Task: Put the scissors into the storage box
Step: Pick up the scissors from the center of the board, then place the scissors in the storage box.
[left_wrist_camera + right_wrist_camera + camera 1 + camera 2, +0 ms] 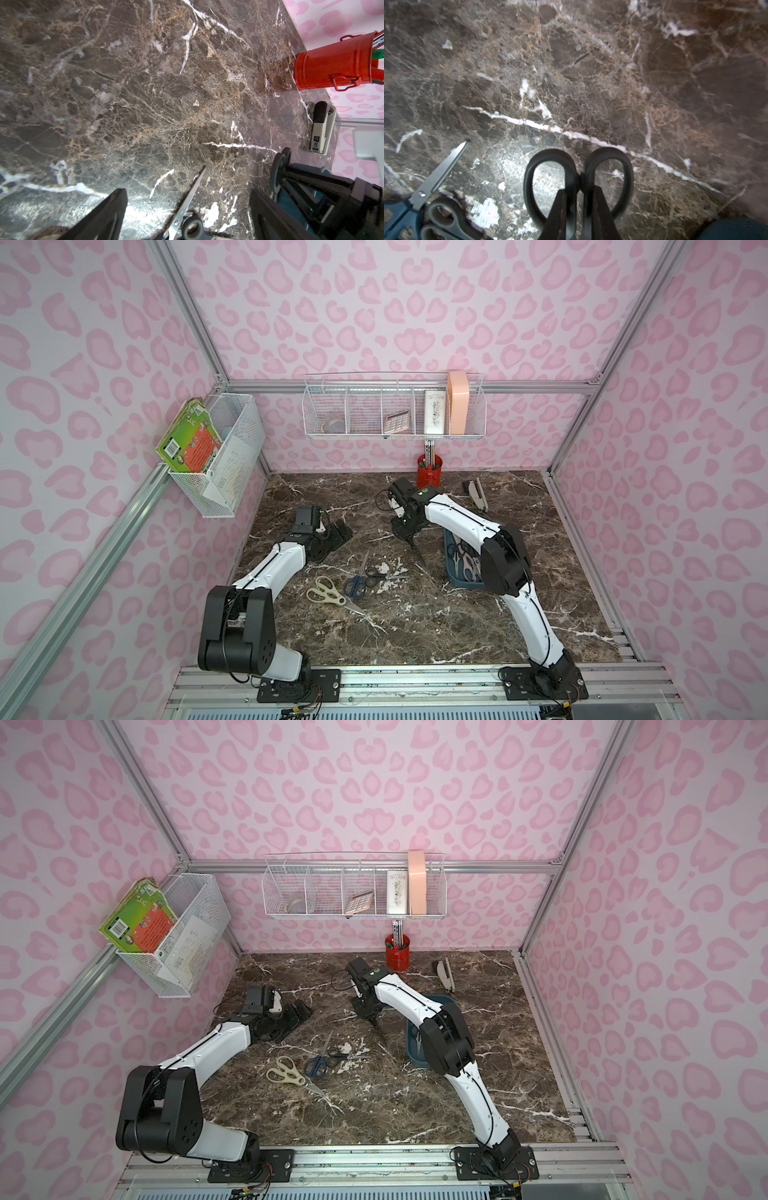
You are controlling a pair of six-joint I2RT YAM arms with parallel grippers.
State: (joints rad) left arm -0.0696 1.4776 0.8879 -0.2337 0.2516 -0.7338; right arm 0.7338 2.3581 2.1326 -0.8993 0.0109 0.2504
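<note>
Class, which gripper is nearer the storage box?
Right. The right gripper, gripping black scissors, hangs close to the storage box; the left gripper rests farther away, beyond the right one.

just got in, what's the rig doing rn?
Right gripper is clamped on a black-handled pair of scissors, blades pointing down, next to the teal storage box, which already holds several pairs. Left gripper sits open and empty, low over the marble table. Cream-handled kitchen shears, a navy-handled pair and a small dark-handled pair lie on it.
</note>
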